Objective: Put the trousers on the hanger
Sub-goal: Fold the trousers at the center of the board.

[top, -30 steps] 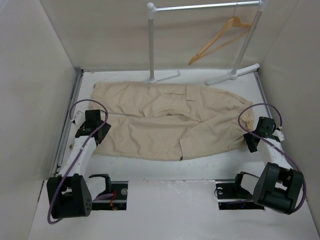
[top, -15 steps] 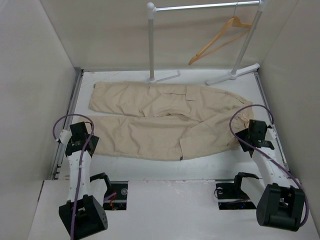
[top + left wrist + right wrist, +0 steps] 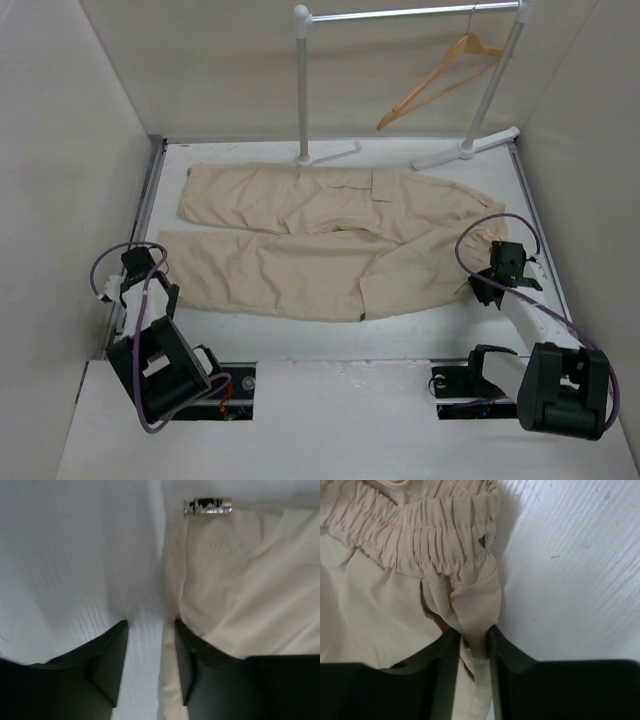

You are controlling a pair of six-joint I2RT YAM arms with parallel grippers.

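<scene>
The beige trousers (image 3: 330,235) lie flat on the white table, legs pointing left and waistband to the right. The wooden hanger (image 3: 440,80) hangs tilted from the rack's bar at the back right. My left gripper (image 3: 148,284) is low at the near leg's hem. In the left wrist view its jaws (image 3: 150,625) stand apart over bare table, with the hem edge of the trousers (image 3: 240,580) just inside the right finger. My right gripper (image 3: 483,285) is at the waistband's near corner. There its jaws (image 3: 473,632) pinch a bunched fold of the trousers (image 3: 385,590) below the elastic waistband (image 3: 430,535).
A white clothes rack stands at the back, with two posts (image 3: 302,80), a top bar (image 3: 410,13) and feet on the table (image 3: 465,150). Plain walls close in the table on the left, right and back. A small silver cord end (image 3: 207,506) lies at the hem.
The left arm has drawn back and down toward the near edge. The left gripper slid left off the leg to its hem. Both jaws narrowed, and the right ones closed on the waistband fold.
</scene>
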